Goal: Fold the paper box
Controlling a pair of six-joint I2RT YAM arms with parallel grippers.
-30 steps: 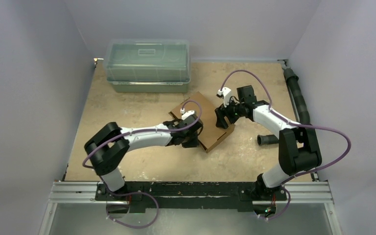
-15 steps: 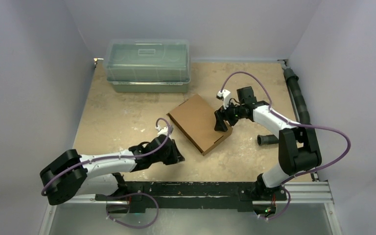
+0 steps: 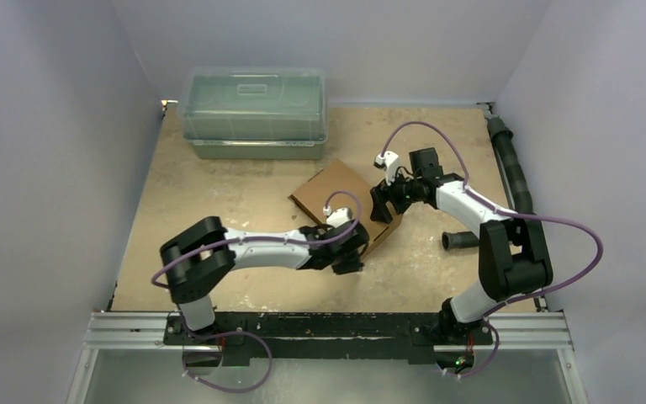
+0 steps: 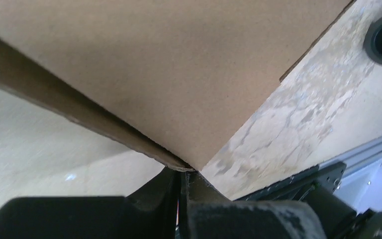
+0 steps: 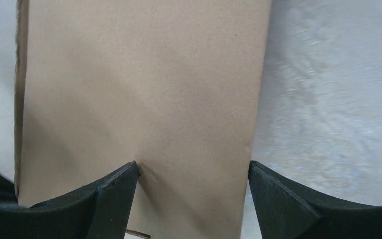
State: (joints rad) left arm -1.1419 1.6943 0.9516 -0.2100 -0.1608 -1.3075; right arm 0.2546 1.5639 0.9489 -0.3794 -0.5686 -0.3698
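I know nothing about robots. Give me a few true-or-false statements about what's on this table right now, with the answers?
1. The paper box lies on the table between the two arms' grippers. True.
2. The left gripper is spread wide open. False: its jaws are shut, with the tips right at the near corner of the box.
3. The right gripper is open, one finger over the cardboard and the other over the bare table beside the box's edge. True.
4. The greenish plastic bin has its lid off. False: the lid is on.
5. The paper box sits inside the bin. False: it lies on the table, in front of the bin and apart from it.
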